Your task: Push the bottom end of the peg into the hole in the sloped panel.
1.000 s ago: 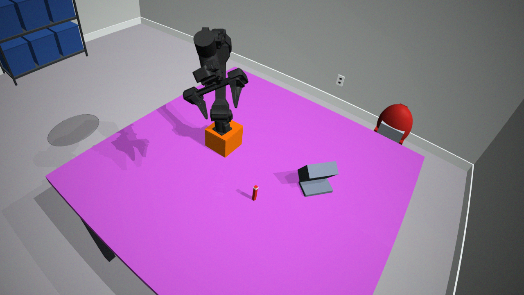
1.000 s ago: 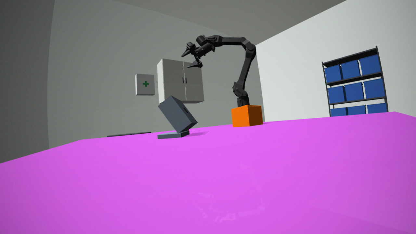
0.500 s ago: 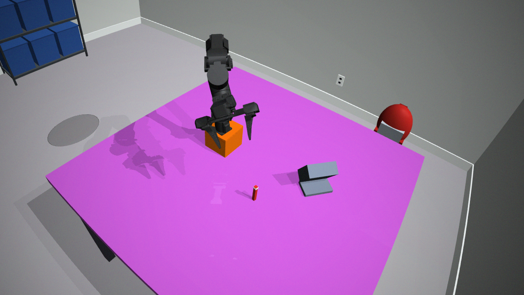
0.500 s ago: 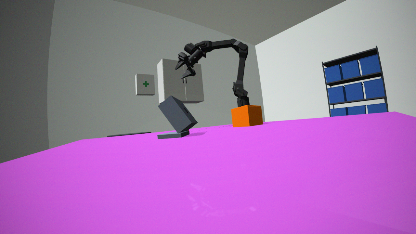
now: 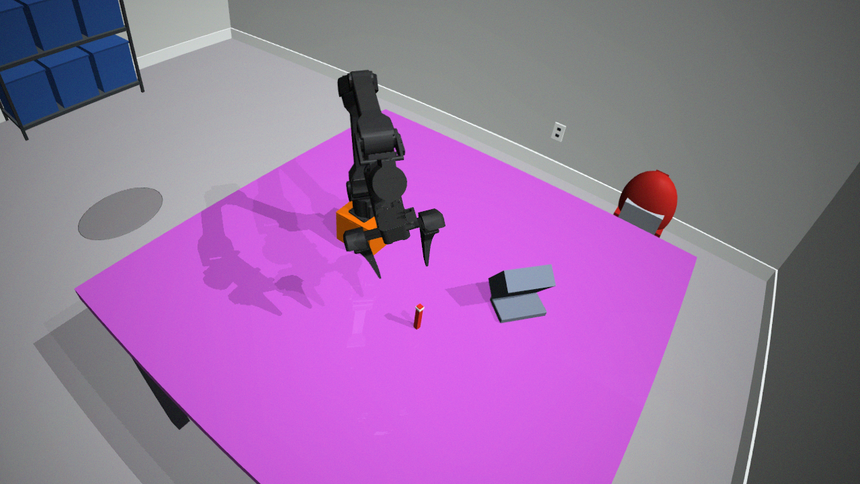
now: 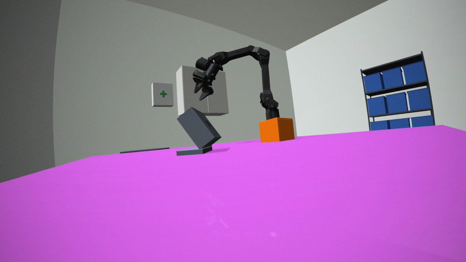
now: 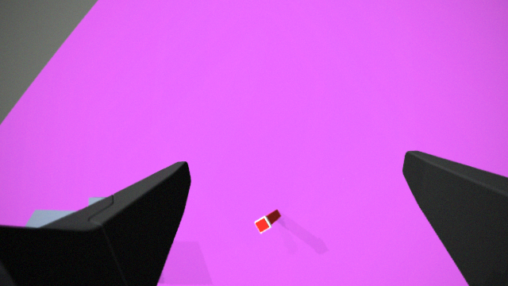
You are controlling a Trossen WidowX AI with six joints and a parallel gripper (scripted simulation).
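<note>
Magenta table (image 5: 252,361): peg (image 5: 418,316) upright, sloped panel (image 5: 521,279) beside; gripper (image 5: 402,269) above, spread wide, empty.

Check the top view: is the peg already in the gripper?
No, the peg stands alone on the table, and the open gripper hangs above it, holding nothing.

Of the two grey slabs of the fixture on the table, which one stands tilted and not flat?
The upper, thicker slab is tilted, leaning over the thin base plate, which lies flat on the table.
</note>
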